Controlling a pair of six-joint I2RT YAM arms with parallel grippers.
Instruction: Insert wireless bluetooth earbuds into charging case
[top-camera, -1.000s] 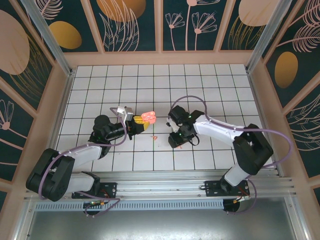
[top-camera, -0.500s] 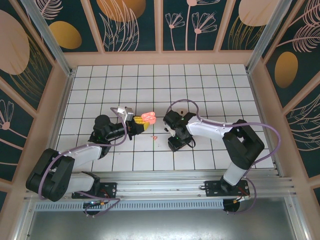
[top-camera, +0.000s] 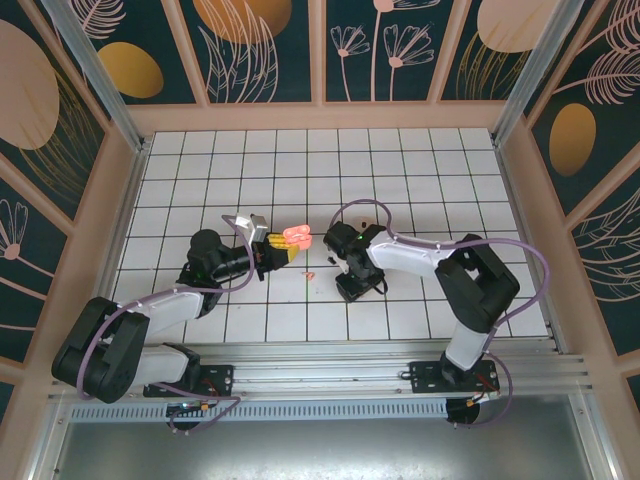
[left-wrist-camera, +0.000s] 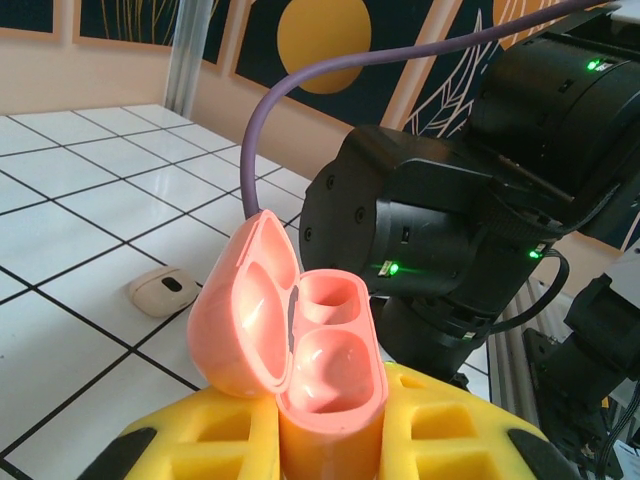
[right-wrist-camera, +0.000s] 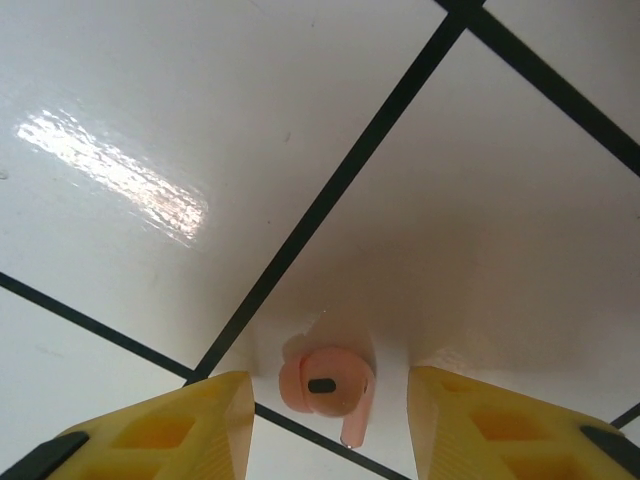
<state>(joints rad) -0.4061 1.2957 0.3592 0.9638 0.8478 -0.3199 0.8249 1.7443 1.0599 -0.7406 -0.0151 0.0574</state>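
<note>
Half-spread at the right gripper (right-wrist-camera: 326, 392), jaws flanking one earbud (right-wrist-camera: 322, 382) on the tile (right-wrist-camera: 150, 100), touching nothing; clamped at the left gripper (left-wrist-camera: 330, 440) on one charging case (left-wrist-camera: 330, 370), lid (left-wrist-camera: 245, 310) up, both wells (left-wrist-camera: 330, 300) empty; second earbud (left-wrist-camera: 162, 291) lying near; two in all. Judged light, hard, slick; best pinched across the bulb.

Open charging case (left-wrist-camera: 305, 345) in left claw (left-wrist-camera: 330, 445); one earbud (left-wrist-camera: 163, 291) beyond.

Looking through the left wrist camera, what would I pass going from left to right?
Pale rounded object lying on a tile → pink charging case, lid open → black right arm with green lights.
</note>
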